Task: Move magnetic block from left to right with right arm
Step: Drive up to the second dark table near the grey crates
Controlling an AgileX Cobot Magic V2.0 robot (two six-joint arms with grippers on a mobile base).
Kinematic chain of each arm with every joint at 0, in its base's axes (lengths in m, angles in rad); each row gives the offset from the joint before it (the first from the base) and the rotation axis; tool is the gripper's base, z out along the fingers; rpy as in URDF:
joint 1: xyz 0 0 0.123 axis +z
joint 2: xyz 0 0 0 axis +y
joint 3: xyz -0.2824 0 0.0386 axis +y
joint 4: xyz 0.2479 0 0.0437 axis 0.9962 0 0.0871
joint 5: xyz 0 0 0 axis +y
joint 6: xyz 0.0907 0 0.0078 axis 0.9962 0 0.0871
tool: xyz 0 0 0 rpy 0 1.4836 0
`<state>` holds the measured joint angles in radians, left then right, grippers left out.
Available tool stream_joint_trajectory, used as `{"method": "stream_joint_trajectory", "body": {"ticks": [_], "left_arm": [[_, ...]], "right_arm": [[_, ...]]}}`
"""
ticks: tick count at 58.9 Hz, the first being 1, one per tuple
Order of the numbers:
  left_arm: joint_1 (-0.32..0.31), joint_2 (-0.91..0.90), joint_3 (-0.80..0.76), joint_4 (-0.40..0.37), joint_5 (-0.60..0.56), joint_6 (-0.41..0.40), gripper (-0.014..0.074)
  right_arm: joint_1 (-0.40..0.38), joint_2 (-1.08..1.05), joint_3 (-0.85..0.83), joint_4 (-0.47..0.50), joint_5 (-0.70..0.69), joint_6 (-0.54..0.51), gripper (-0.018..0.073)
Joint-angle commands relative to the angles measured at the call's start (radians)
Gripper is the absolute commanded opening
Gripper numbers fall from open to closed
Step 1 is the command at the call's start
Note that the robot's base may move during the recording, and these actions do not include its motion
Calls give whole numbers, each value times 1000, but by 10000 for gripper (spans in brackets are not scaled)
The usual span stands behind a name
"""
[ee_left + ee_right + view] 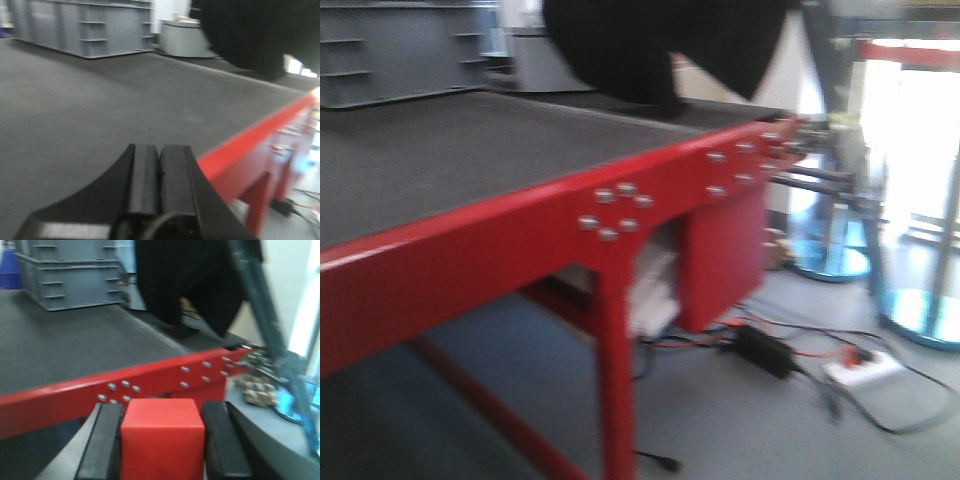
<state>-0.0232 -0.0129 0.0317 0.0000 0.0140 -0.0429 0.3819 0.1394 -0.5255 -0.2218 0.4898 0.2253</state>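
Magnetic block [162, 435] in the grip of the right gripper [163, 440], carried and not yet set down.

And there it is in the right wrist view, the red cube at 6 o'clock, pinched squarely between the two black fingers [106, 440], a flat face against each. The red frame rail [150, 377] crosses just behind it, and the dark tabletop [60, 350] stretches away toward 10 o'clock, where a grey crate [70, 280] sits. The block looks to be at or just outside the table's edge, though blur makes that hard to judge. Over on the other side, the left gripper [160, 175] hangs above the mat with its fingers pressed together, holding nothing. To do the carry well: keep the squeeze firm, bring the cube in over the mat clear of the rail, lower it flat, and open only once it rests.
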Motion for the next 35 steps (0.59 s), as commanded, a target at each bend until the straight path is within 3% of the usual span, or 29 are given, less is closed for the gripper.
{"method": "stream_joint_trajectory", "body": {"ticks": [1, 35], "left_arm": [[-1, -7, 8, 0, -90, -4, -116], [-1, -7, 8, 0, -90, -4, -116]], "right_arm": [[-7, 18, -26, -18, -91, -5, 193], [-7, 18, -26, -18, -91, -5, 193]]}}
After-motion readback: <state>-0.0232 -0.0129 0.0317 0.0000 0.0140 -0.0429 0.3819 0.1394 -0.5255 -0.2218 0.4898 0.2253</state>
